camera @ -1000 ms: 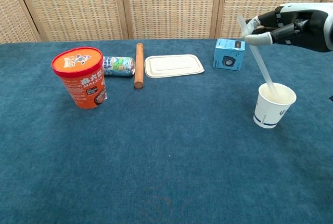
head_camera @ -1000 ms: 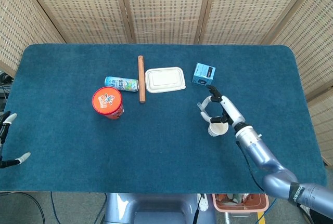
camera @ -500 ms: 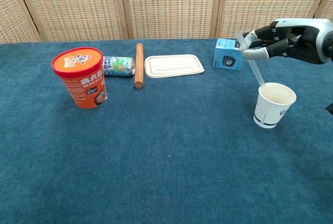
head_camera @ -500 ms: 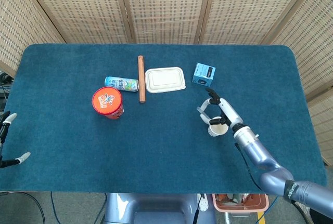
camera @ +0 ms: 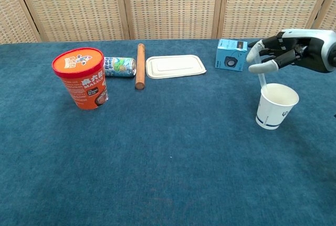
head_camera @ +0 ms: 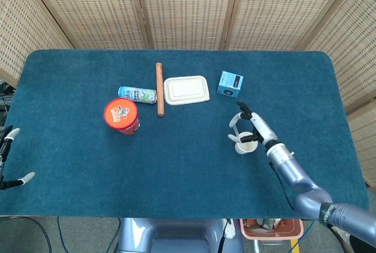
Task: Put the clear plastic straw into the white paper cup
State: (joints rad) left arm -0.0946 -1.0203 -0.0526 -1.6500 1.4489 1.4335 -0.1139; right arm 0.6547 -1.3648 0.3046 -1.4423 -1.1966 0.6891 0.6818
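Observation:
The white paper cup [camera: 276,107] stands upright on the blue table at the right, also seen in the head view [head_camera: 245,145]. The clear plastic straw [camera: 263,78] slants down from my right hand [camera: 286,53] into the cup's mouth, its lower end inside the cup. That hand [head_camera: 251,127] hovers just above and behind the cup, thumb and a finger pinching the straw's upper part, which the fingers hide. My left hand [head_camera: 8,158] stays at the table's far left edge, fingers apart and holding nothing.
A blue box [camera: 231,54] sits just behind and left of the cup. Further left lie a white lidded tray [camera: 175,65], a wooden rod [camera: 140,72], a lying drink can [camera: 119,66] and an upright orange tub [camera: 81,78].
My right hand has come down toward the cup, pushing the straw deeper in; less of the straw shows above the rim. The left hand has not moved.

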